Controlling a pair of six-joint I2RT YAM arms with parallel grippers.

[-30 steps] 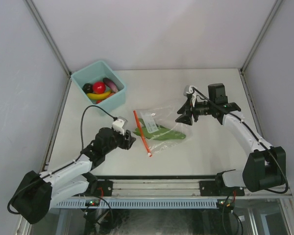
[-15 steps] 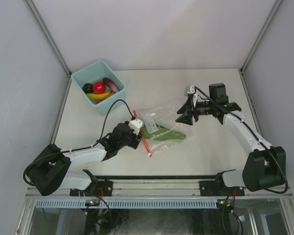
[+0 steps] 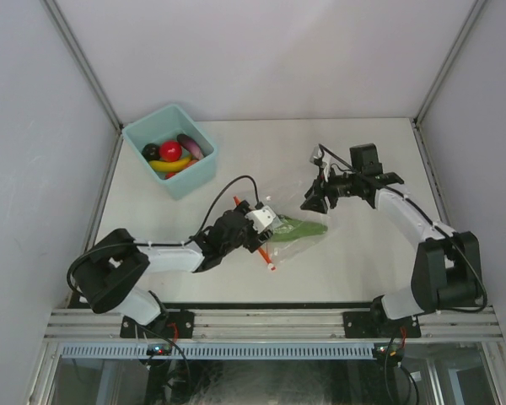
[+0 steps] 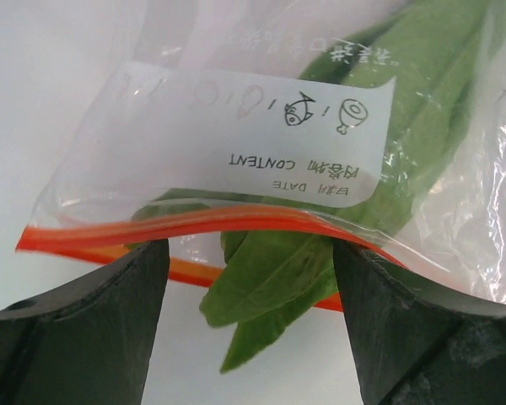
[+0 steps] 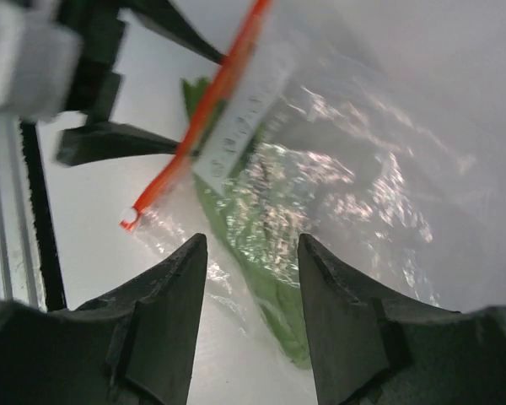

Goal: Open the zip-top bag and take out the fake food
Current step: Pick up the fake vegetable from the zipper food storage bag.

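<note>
White surface (image 3: 363, 253) inside pale walls, with a teal bin (image 3: 201, 171) at the back left holding a red apple (image 3: 170, 151), a yellow banana (image 3: 170, 165) and a purple eggplant (image 3: 190, 146).

Near the middle lies the zip-top bag (image 3: 302, 242). It is clear, crinkled plastic with an orange-red strip (image 4: 194, 224) along its mouth and a white label (image 4: 253, 143) printed with small food drawings. A green leaf piece (image 4: 270, 278) sits inside, its tip poking out past the strip.

The left jaws are spread wide at the bag's mouth, one on each side of the leaf tip, with the strip running across the gap between them. They grasp nothing.

The right jaws stand parted over the bag's opposite, right-hand end, and shiny plastic and green show through the gap. Whether they touch the plastic I cannot tell.
</note>
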